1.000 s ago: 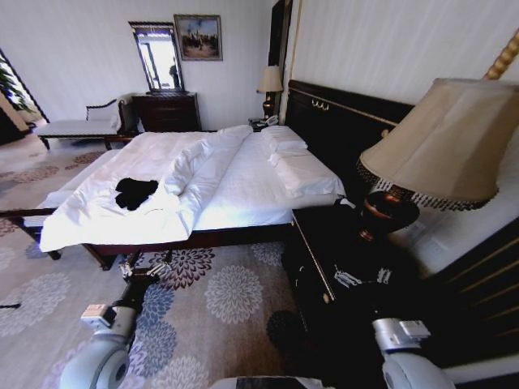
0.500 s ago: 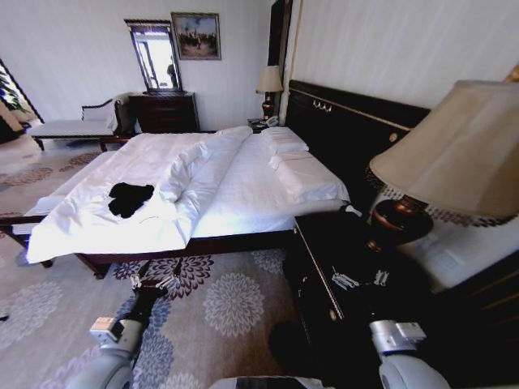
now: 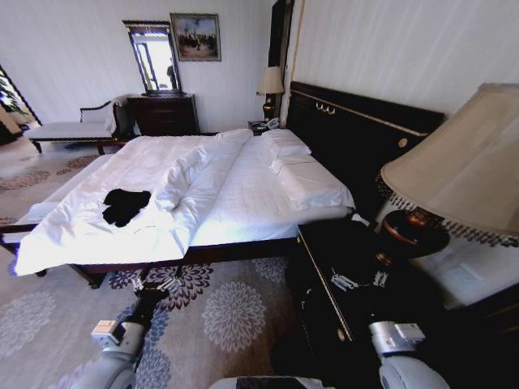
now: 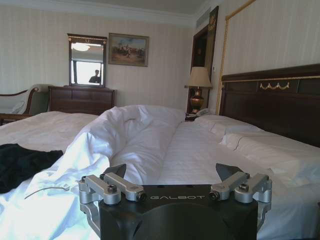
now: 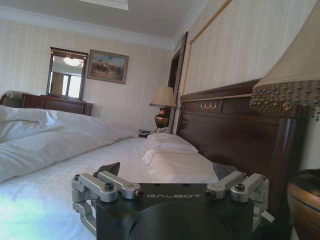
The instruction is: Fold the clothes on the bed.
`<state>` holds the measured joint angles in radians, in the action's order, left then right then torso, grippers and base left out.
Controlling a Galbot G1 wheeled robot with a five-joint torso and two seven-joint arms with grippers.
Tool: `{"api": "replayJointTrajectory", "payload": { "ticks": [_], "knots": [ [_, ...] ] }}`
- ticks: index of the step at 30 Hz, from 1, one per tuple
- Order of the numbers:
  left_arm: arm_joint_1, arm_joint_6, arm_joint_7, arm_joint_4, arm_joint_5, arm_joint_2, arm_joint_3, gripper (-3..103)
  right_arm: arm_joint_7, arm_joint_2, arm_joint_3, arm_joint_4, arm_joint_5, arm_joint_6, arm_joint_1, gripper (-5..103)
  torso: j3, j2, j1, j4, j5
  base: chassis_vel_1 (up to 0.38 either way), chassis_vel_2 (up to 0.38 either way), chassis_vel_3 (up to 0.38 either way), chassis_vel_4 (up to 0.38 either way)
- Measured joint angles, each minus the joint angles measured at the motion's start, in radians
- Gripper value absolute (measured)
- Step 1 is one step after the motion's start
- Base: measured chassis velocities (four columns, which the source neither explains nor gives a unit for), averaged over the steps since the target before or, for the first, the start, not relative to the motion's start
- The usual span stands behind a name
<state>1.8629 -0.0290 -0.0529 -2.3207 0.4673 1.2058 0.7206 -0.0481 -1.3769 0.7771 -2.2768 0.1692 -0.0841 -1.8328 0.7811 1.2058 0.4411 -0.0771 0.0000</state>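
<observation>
Camera has crept forward; T-shirt (image 3: 126, 206) unmoved on bed (image 3: 243, 194).

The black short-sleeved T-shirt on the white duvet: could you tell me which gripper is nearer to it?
The left. The left gripper hangs open over the carpet just off the bed's near edge, below the black short-sleeved T-shirt. The right gripper is over the dark nightstand, far across.

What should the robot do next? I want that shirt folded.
Probably drive on toward the bed's near left corner: the black T-shirt lies crumpled there, while the left hand and right hand, both open and empty, hang short of the bed.
</observation>
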Motion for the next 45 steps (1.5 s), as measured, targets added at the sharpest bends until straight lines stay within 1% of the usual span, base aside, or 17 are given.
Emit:
{"api": "replayJointTrajectory", "payload": {
  "ticks": [6,13,21,36,45],
  "knots": [
    [0.006,0.003,0.002,0.0,-0.004,0.008,-0.002,100,0.0,-0.006,-0.006,-0.002,-0.011,0.0,-0.009,100,0.0,0.0,0.0,0.0001,0.0,-0.132,0.136,0.125,-0.136],
    [-0.003,0.003,0.002,0.003,0.008,0.015,0.018,100,0.003,-0.011,-0.003,-0.005,-0.015,0.0,-0.017,100,0.0,0.0,0.0,-0.0001,0.0,-0.137,0.132,0.121,-0.133],
    [-0.006,0.008,0.003,0.006,-0.004,0.027,0.014,100,0.006,-0.024,-0.02,0.004,-0.028,0.0,-0.011,100,0.0,0.0,0.0,0.0,0.0,-0.131,0.132,0.142,-0.129],
    [-0.005,0.012,0.008,0.003,-0.012,0.036,0.007,100,0.008,-0.017,-0.013,0.012,-0.038,0.004,0.0,100,0.0,0.0,0.0,-0.0001,0.0001,-0.131,0.134,0.121,-0.143],
    [0.0,0.023,0.009,0.005,-0.021,0.033,0.002,100,0.008,-0.02,-0.01,0.012,-0.037,0.007,0.003,100,0.0,0.0,0.0,0.0001,0.0,-0.15,0.149,0.146,-0.146]
  ]
}}
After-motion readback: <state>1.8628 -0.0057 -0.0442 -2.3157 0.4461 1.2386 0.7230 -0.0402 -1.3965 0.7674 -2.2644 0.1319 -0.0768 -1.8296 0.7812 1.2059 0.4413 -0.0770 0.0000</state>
